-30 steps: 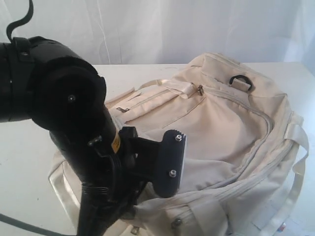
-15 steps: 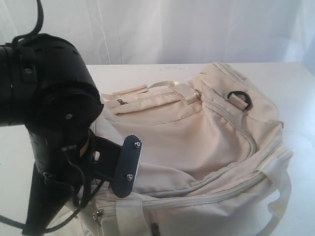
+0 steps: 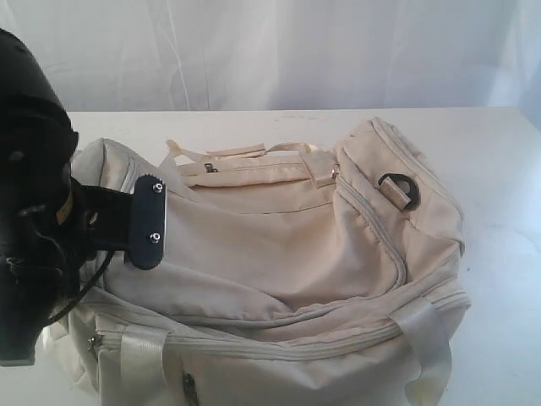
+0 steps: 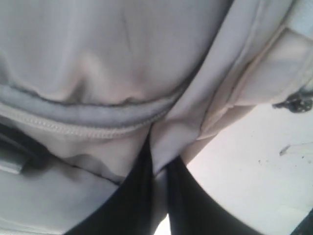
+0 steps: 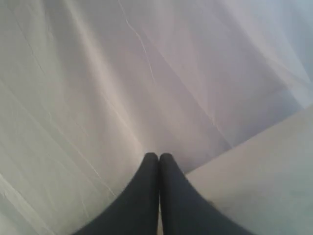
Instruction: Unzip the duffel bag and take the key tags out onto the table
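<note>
The cream duffel bag [image 3: 279,245] lies on the white table [image 3: 499,169] with its grey zippers [image 3: 254,342] closed. In the exterior view my left arm [image 3: 34,237] stands at the bag's left end, its fingertips hidden there. The left wrist view shows my left gripper [image 4: 160,161] shut on a fold of the duffel bag's [image 4: 98,58] cream fabric beside a zipper seam. My right gripper [image 5: 159,159] is shut on nothing, held up facing the white curtain, and is outside the exterior view. The key tags are hidden.
A black D-ring [image 3: 397,188] sits on the bag's right end, and cream straps [image 3: 427,338] hang over its front. A white curtain [image 3: 296,51] backs the table. Bare table [image 4: 254,161] with dark specks shows beside the bag, near a zipper pull [image 4: 293,102].
My left arm has swung to the left and drawn the bag with it. The bag has shifted left and turned, so its left end now shows.
</note>
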You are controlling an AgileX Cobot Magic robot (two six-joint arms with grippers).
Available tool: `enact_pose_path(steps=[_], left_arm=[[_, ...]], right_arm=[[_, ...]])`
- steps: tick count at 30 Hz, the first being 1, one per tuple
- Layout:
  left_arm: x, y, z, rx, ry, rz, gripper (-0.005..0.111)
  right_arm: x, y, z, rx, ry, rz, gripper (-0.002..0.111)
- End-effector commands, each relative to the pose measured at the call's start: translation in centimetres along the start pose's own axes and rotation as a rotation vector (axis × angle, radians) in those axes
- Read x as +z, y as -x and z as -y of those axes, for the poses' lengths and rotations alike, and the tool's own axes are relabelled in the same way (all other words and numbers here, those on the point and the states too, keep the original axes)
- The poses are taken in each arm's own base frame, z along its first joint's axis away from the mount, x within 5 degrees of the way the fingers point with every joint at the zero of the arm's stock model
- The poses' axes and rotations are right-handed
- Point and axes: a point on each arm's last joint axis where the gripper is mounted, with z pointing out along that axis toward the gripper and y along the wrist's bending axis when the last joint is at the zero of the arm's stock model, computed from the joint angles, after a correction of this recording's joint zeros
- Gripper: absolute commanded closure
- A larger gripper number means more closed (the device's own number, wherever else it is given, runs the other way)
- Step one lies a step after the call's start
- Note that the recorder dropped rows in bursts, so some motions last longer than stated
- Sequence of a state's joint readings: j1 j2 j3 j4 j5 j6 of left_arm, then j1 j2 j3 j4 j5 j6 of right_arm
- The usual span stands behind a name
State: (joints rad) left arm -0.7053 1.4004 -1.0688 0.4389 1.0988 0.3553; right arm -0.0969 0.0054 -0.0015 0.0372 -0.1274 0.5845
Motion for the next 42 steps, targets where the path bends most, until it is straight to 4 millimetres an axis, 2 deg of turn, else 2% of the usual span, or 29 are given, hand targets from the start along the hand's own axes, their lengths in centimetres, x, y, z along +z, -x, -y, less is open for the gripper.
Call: enact_pose_path(steps=[1,6,11,14,18,20,22,25,28,32,35,37,42], left_arm=[[-0.8,-1.3,-0.1,-0.120,0.041,-0.006,0.107],[-1.8,-2.0,0.3,-0.159,0.032,0.039,0.107],[-2.7,-2.5,1.1,-0.192,-0.021,0.105,0.106],[-3.1,-2.8,1.4,-0.228,-0.038,0.122,0.091],[-3.1,-2.9,1.5,-0.281,-0.050,0.104,0.054],[-3.1,-3.0,1.6,-0.308,-0.059,0.096,0.045],[-3.1,-2.9,1.8,-0.333,-0.081,0.099,0.041],[-3.2,-2.7,1.9,-0.339,-0.102,0.124,0.041],[-3.2,-2.2,2.0,-0.352,-0.125,0.177,0.044],[-3.3,-1.9,2.3,-0.361,-0.157,0.206,0.047],[-3.4,-1.7,2.3,-0.365,-0.165,0.221,0.047],[-3.4,-1.6,2.3,-0.367,-0.165,0.234,0.047],[-3.4,-1.6,2.3,-0.382,-0.173,0.235,0.047]], right_arm=[[-0.1,0.1,-0.1,-0.006,-0.074,-0.114,0.108],[-0.1,1.6,-1.3,-0.068,-0.128,-0.213,0.108],[1.4,3.2,-2.5,-0.154,-0.187,-0.357,0.108],[2.8,3.8,-3.5,-0.217,-0.173,-0.468,0.108],[5.2,4.2,-5.4,-0.245,-0.084,-0.603,0.108],[6.7,4.4,-6.3,-0.286,-0.019,-0.659,0.108],[8.1,4.5,-7.2,-0.330,0.048,-0.713,0.108],[10.7,4.5,-8.4,-0.373,0.114,-0.840,0.108],[14.1,4.2,-9.1,-0.374,0.131,-0.981,0.108],[19.7,3.6,-9.8,-0.370,0.160,-1.134,0.108],[23.4,2.4,-10.3,-0.385,0.202,-1.199,0.108],[25.2,1.6,-10.9,-0.392,0.226,-1.209,0.108],[29.7,-2.0,-12.4,-0.423,0.278,-1.229,0.108]])
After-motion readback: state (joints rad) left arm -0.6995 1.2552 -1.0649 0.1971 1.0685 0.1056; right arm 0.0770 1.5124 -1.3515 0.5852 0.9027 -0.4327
